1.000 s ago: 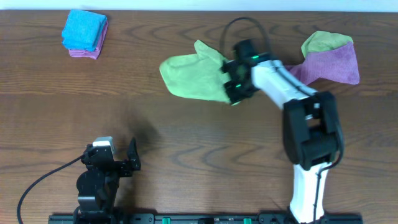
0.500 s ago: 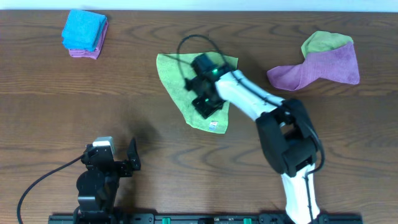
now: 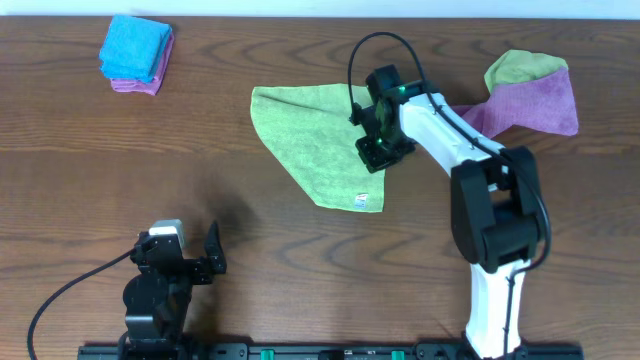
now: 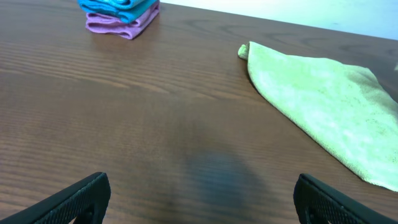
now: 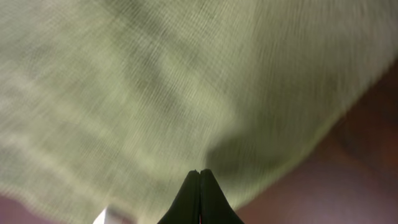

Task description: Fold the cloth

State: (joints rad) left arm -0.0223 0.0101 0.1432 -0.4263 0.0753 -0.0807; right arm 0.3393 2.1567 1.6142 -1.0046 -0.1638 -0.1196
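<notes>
The lime-green square microfibre cloth (image 3: 310, 135) lies mid-table with one corner tucked under, white tag (image 3: 362, 200) at the near corner, I'd guess still being laid out for a fold not yet made. The right gripper (image 5: 200, 180) is at its right edge, tips pressed together (can't tell if fabric's pinched); the left gripper (image 4: 200, 186) sits parked up front, jaws wide apart, probably just out of the way. Count: one lime cloth, one folded blue-on-purple stack (image 3: 136, 55), one loose purple cloth (image 3: 530, 108), one yellower-green cloth (image 3: 522, 68).

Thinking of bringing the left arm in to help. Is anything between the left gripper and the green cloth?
Nothing visible: only bare table lies between the open left gripper and the cloth. The folded stack sits well off to the side, and the right gripper is at the cloth's right edge.
</notes>
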